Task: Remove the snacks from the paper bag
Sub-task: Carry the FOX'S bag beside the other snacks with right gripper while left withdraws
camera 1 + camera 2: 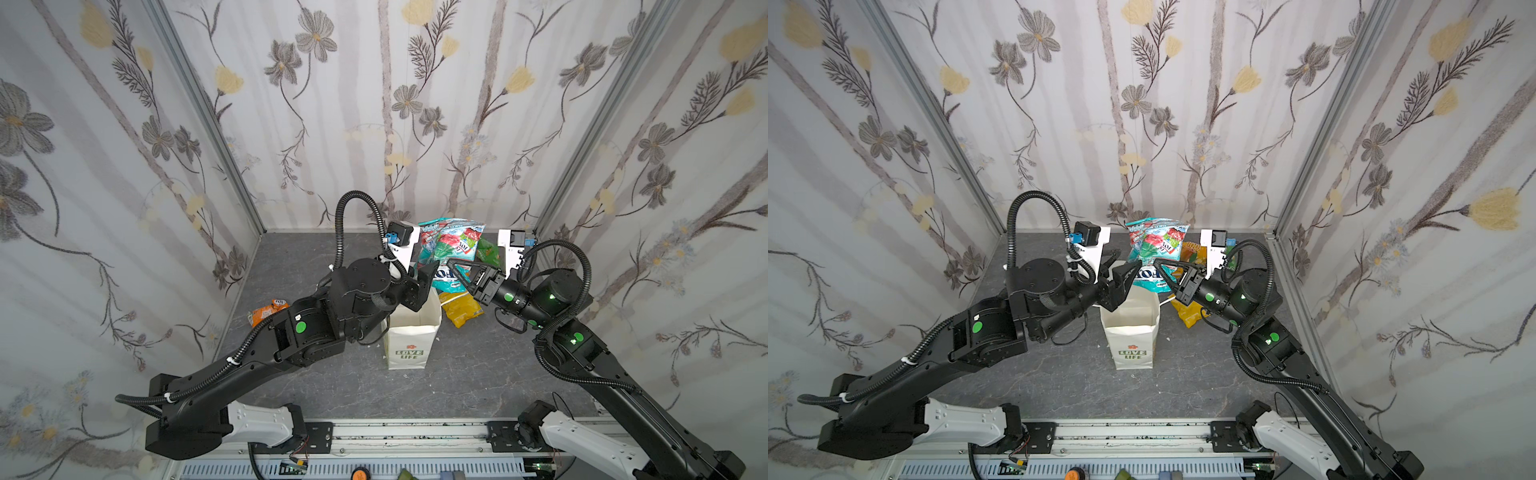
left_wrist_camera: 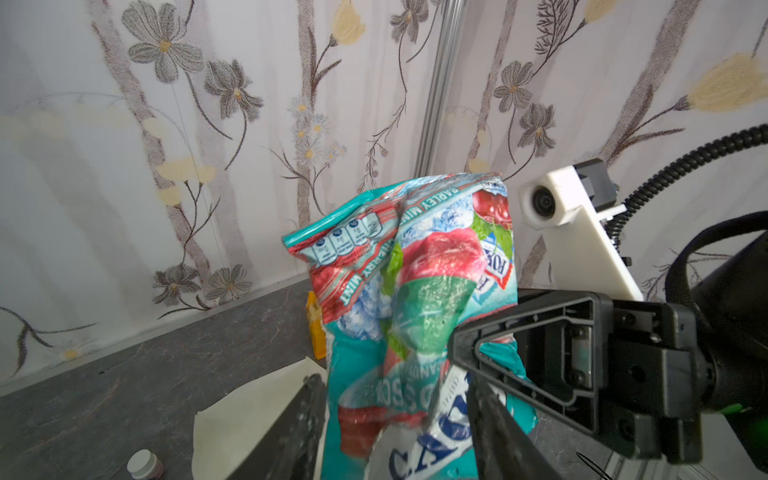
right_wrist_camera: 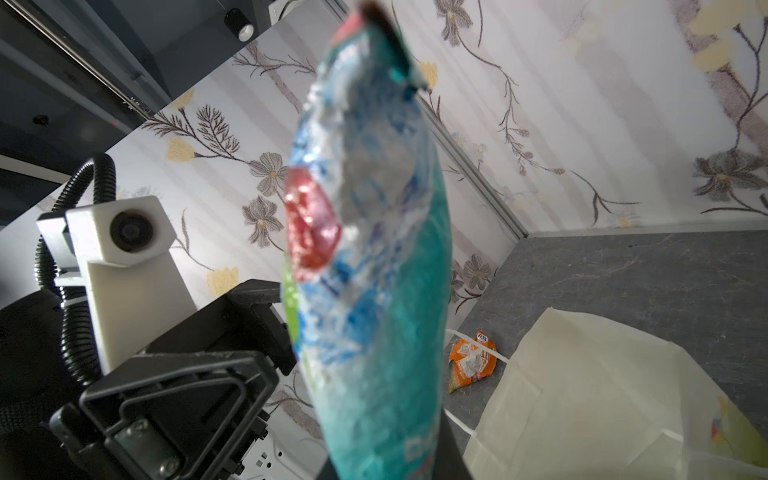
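Observation:
A teal FOX'S packet (image 1: 451,249) (image 1: 1158,245) hangs upright above the mouth of the white paper bag (image 1: 409,332) (image 1: 1133,332), which stands open on the grey floor. My right gripper (image 1: 451,264) (image 3: 390,461) is shut on the packet's lower part. My left gripper (image 1: 428,274) (image 2: 395,382) is open, its fingers standing either side of the packet (image 2: 415,291) with a gap on one side. A yellow packet (image 1: 461,309) lies right of the bag. A green packet (image 1: 488,251) and an orange-yellow packet (image 1: 1192,253) lie behind the right gripper.
An orange-and-white packet (image 1: 266,311) (image 3: 471,361) lies on the floor left of the bag, behind my left arm. A small bottle with a white cap (image 2: 143,463) stands near the bag. Flowered walls close in the floor at the back and both sides.

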Controlling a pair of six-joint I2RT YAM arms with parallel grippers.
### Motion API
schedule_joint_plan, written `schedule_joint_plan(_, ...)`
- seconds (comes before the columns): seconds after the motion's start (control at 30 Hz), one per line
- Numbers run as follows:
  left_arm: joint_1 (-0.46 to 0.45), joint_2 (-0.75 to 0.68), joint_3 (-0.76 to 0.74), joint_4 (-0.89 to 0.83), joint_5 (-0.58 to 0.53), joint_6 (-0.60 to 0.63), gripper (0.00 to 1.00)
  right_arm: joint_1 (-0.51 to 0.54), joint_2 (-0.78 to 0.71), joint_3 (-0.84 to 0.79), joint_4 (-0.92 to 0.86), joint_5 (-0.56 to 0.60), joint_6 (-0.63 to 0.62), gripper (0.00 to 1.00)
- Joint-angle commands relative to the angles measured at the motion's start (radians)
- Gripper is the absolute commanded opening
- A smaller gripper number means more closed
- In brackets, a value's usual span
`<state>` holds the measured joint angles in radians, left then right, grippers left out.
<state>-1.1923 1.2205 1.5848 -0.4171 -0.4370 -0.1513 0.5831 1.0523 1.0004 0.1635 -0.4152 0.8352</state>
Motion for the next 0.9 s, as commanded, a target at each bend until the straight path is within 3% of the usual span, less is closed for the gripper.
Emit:
schedule_joint_plan(0.0,0.000,-0.040,-0.038,0.046,-0.051,0.038,0.63,-0.041,0.008,0.033,-0.006,0.036,-0.030,0.00)
schedule_joint_plan(0.33,0.003,-0.126,-0.176,-0.068,-0.147,0.019,0.84,-0.339,0.021,0.024,-0.016,-0.072,-0.008,0.00)
schedule_joint_plan(0.6,0.010,-0.096,-0.231,-0.191,-0.163,-0.056,0.89,-0.562,0.037,-0.122,0.071,-0.172,0.059,0.00)
schedule_joint_plan(0.87,0.025,-0.035,-0.230,-0.244,-0.145,-0.093,0.89,-0.654,0.128,-0.294,0.167,-0.220,0.088,0.00)
